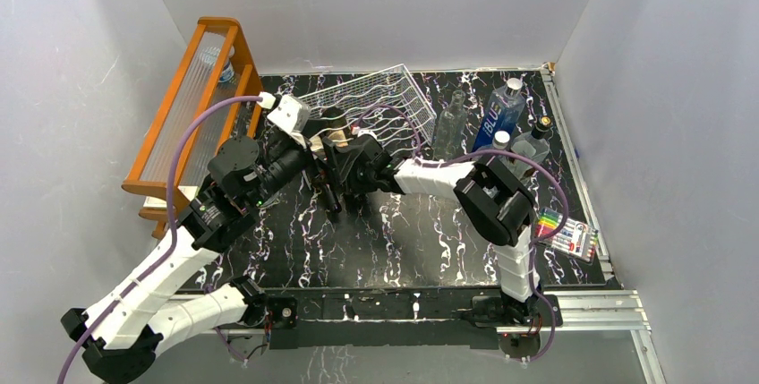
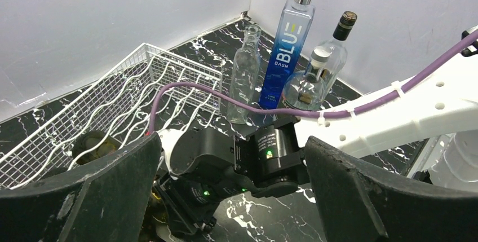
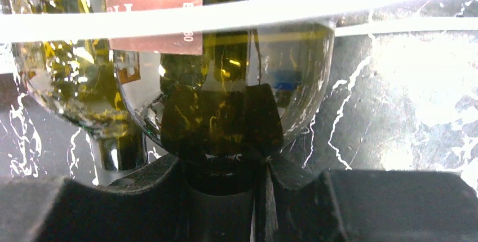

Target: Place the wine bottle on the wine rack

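Two pincers share this scene, and they stand quite differently. The right gripper [image 3: 222, 168] is pressed together around the dark neck of the wine bottle [image 3: 225, 84], while the left gripper [image 2: 231, 188] hangs spread wide above the right arm's wrist, pinching nothing.

We find the bottle low at the near edge of the wine rack [image 1: 380, 98], between the two wrists on the black marble table [image 1: 421, 241]. In the right wrist view a white wire [image 3: 315, 2] of the rack crosses in front of its green shoulder and red label [image 3: 152, 11]. Whether the body already rests in a groove, we cannot tell.

We judge the bottle to be heavy, rigid and slick – glass that will not forgive a knock against wire or table. Held by the neck alone, its weight sits far from the fingers, so it may pivot or slip. The neck just above the shoulder is the sound place to grip, with the free left pincer able to steady the body.
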{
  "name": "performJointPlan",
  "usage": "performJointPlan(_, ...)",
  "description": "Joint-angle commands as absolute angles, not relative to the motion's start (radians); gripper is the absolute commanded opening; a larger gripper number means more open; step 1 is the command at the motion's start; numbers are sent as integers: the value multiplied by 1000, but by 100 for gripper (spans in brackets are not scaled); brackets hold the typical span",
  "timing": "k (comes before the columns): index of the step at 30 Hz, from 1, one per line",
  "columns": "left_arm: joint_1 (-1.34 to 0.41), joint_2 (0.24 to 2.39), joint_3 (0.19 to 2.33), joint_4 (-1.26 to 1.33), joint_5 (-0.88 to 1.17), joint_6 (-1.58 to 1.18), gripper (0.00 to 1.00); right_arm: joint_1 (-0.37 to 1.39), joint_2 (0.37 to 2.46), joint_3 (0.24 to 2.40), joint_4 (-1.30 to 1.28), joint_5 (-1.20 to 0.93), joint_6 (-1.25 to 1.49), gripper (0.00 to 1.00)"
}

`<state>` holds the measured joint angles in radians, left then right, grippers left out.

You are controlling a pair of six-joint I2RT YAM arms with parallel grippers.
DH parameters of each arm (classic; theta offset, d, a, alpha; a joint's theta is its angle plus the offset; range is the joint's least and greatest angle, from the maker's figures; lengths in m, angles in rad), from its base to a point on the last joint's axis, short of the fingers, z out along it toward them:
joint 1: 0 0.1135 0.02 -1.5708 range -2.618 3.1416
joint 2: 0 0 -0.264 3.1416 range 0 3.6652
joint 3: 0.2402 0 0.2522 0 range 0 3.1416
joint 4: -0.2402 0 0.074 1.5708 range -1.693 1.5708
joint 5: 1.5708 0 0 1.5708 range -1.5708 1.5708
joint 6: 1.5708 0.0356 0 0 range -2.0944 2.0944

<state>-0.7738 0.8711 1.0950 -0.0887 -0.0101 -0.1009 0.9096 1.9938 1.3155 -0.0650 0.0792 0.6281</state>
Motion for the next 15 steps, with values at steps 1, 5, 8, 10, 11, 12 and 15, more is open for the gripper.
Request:
performJointPlan(1, -774, 864, 1145, -94, 6, -110, 98, 911, 1991, 1438, 48, 110, 591, 3)
performJointPlan(5, -774, 862, 1139, -91, 6, -114, 98, 906, 2026, 1494, 3, 85, 561, 7)
performJointPlan(8, -774, 859, 1138, -91, 11, -114, 98, 894, 2049, 1536, -35, 66, 563, 12)
performJointPlan(10, -773, 857, 1141, -94, 11, -114, 98, 893, 2057, 1543, -37, 65, 560, 18)
performJointPlan(11, -773, 857, 1142, -98, 11, -113, 98, 893, 2059, 1545, -40, 62, 559, 20)
performJointPlan(12, -774, 857, 1144, -101, 10, -112, 98, 892, 2063, 1548, -42, 59, 558, 22)
performJointPlan(15, -774, 856, 1144, -107, 9, -113, 98, 888, 2072, 1554, -51, 49, 558, 27)
